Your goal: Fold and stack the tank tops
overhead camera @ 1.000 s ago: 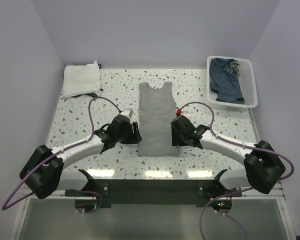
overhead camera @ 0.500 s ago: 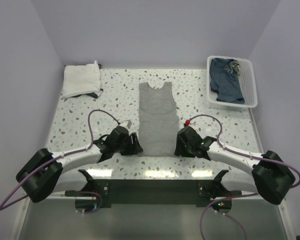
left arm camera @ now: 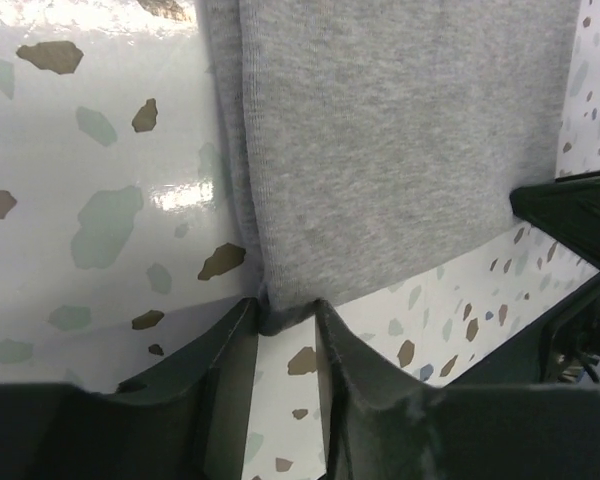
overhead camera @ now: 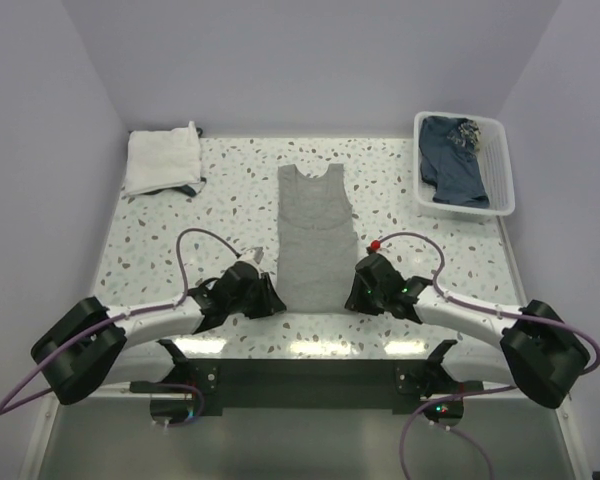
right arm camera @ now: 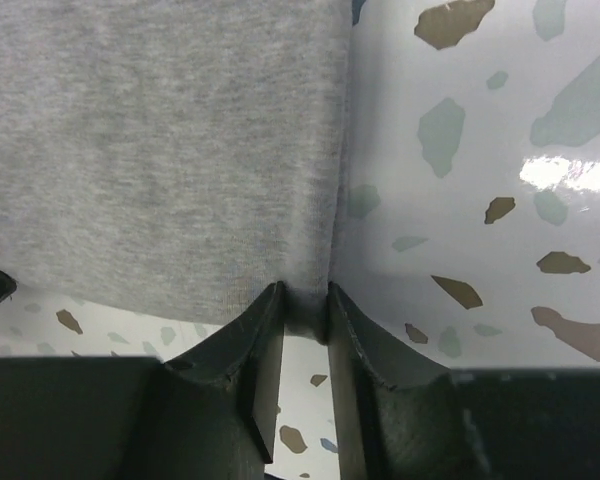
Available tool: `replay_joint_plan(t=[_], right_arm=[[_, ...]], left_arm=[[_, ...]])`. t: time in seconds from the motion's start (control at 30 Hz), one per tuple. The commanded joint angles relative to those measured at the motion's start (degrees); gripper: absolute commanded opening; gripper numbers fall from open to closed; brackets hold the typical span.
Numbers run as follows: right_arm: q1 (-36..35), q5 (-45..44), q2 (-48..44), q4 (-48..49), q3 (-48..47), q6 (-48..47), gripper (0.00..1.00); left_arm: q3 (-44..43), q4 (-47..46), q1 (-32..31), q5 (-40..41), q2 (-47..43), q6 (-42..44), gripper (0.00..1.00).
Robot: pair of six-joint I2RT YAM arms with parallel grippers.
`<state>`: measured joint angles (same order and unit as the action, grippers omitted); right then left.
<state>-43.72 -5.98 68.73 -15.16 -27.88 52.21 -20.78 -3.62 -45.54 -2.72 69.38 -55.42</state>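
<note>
Nearest the arm bases, the left gripper (left arm camera: 285, 308) stands at the near left corner of the plain grey soft cloth tank top (overhead camera: 315, 240), one finger on either side of the hem corner. The right gripper (right arm camera: 300, 295) does the same at the near right corner. In both wrist views cloth sits between the fingertips. Whether either pincer already presses it or only brackets it cannot be told (bare table shows in the gap behind the tips).

The grey top lies flat in the middle of the speckled terrazzo-pattern table (overhead camera: 180, 210), hem toward the arms and straps pointing away, its long sides apparently already turned in.

The step in hand looks like taking hold of the hem for a crosswise fold. The next move calls for both grips to catch every layer, rise together, and carry the hem evenly toward the straps.

Farther off, a folded white tank top (overhead camera: 163, 158) rests at the far left corner, the likely stacking place. At the far right, a white plastic slatted basket (overhead camera: 500, 165) holds crumpled dark blue cloth (overhead camera: 450, 165).
</note>
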Motion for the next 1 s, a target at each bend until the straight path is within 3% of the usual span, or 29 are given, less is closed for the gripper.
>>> replay_joint_plan(t=[0.0,0.1,0.13,0.3,0.57,0.8,0.97], right_arm=[[-0.6,1.1,2.7,0.3,0.3,0.4,0.25],[-1.8,0.6,1.4,-2.2,-0.6,-0.9,0.05],[-2.3,0.3,0.6,-3.4,-0.9,-1.0,0.03],[-8.3,-3.7,-7.0,-12.7,-2.0,0.1,0.00],[-25.5,-12.5,-14.9,-26.0,-7.3,9.7,0.00],[-23.7,-23.8,-11.3,-31.0,-19.4,4.8,0.00],[-11.8,-19.9,-5.3,-23.7,-24.8,-8.1,0.00]], left_arm=[[1.3,-1.6,-0.5,1.0,2.3,-0.3,0.33],[1.6,-1.7,-1.0,0.2,1.1,-0.2,0.09],[1.9,-0.8,-1.3,0.2,0.2,-0.8,0.00],[2.8,7.1,-6.3,1.9,-9.6,-4.2,0.00],[-4.8,25.8,-18.6,10.4,-25.3,-11.6,0.00],[-16.2,28.1,-17.6,21.3,-20.5,-6.1,0.00],[-22.2,19.0,-6.1,18.3,-15.2,3.8,0.00]])
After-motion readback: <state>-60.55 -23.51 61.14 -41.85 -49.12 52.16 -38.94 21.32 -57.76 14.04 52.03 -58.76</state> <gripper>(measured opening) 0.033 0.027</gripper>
